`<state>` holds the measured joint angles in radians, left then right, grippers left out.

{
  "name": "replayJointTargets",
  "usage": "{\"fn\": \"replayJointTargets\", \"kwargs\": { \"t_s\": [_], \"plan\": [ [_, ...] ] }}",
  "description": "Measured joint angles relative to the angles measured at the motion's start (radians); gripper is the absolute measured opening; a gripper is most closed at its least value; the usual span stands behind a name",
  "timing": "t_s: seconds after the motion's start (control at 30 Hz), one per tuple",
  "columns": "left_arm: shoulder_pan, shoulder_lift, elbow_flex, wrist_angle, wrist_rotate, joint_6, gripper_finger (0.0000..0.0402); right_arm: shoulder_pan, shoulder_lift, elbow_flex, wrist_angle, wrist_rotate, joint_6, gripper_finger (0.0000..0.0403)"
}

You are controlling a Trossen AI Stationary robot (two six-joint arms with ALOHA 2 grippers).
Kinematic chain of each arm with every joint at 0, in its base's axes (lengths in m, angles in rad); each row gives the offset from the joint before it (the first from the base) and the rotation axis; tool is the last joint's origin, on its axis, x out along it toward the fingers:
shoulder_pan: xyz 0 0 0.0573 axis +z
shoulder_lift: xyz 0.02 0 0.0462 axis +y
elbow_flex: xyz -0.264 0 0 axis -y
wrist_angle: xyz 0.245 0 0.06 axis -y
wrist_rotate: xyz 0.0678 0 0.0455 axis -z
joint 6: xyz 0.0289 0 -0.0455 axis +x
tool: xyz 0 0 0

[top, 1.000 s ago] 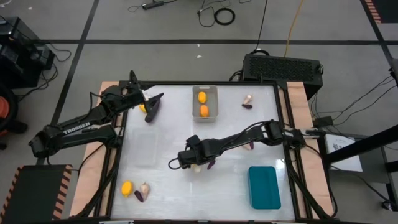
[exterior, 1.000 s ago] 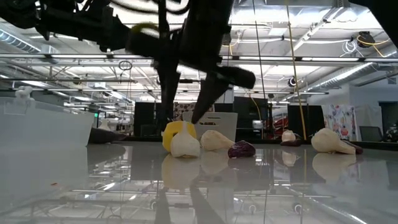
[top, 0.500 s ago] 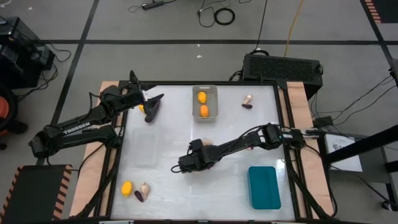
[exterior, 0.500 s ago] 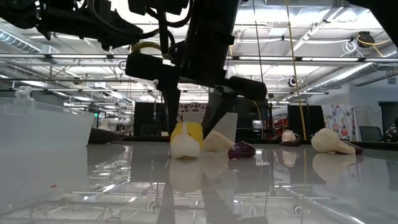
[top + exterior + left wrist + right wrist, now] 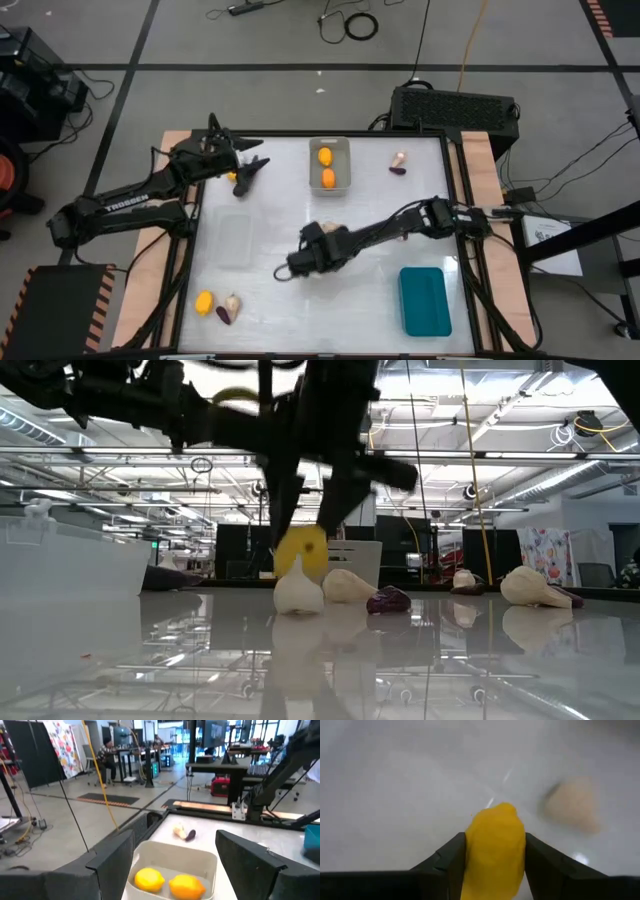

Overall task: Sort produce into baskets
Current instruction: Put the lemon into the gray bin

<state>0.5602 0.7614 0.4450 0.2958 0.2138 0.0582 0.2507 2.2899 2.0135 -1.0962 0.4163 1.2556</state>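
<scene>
My right gripper (image 5: 495, 842) is shut on a yellow fruit (image 5: 495, 850) near the table's middle (image 5: 298, 264). The low view shows the fruit (image 5: 301, 550) hanging above a pale garlic bulb (image 5: 298, 592) that rests on the table. The grey basket (image 5: 343, 150) at the far middle holds two yellow fruits (image 5: 167, 884). A clear basket (image 5: 232, 240) stands left of centre, and a teal basket (image 5: 425, 300) at the near right. At the far left, my left gripper (image 5: 252, 156) hovers open, pointing level at the grey basket (image 5: 200, 855). My right gripper pinches the yellow fruit by its two opposite sides (image 5: 472, 852) between its two fingers. The fingers slant down from above. The fruit is lifted clear of the table, and its free end sticks out past the fingertips.
A yellow fruit (image 5: 204, 301), a garlic bulb (image 5: 232, 301) and a purple piece (image 5: 223, 315) lie at the near left. Garlic (image 5: 400, 158) and a purple piece (image 5: 397, 170) lie at the far right. A second garlic (image 5: 347, 585) and a purple piece (image 5: 388, 599) lie by my right gripper.
My right gripper has come down astride the yellow fruit on the table, shut on it and lifted it clear. The garlic bulb beside it has stayed in place.
</scene>
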Motion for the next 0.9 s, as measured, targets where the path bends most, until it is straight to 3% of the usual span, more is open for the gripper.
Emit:
{"fn": "replayJointTargets", "kwargs": {
  "t_s": [0.17, 0.4, 0.57, 0.67, 0.9],
  "plan": [
    [0.0, 0.063, 0.0, -0.003, -0.001, 0.008, 0.0287, -0.078, -0.088, 0.002, -0.062, 0.144, -0.146, 0.0163],
    [0.0, 0.131, 0.0, 0.006, -0.068, 0.061, 0.0287, -0.234, -0.176, 0.004, -0.084, 0.256, -0.39, 0.0164],
    [0.003, 0.191, -0.002, 0.006, -0.15, 0.102, 0.0287, -0.353, -0.161, 0.002, -0.053, 0.259, -0.613, 0.0164],
    [0.003, 0.23, -0.009, 0.003, -0.273, 0.1, 0.0287, -0.414, -0.158, -0.003, -0.027, 0.249, -0.755, 0.0164],
    [0.011, 0.279, -0.011, 0.005, -0.531, 0.098, 0.0287, -0.54, -0.158, -0.01, -0.002, 0.055, -0.957, 0.017]
  ]
}}
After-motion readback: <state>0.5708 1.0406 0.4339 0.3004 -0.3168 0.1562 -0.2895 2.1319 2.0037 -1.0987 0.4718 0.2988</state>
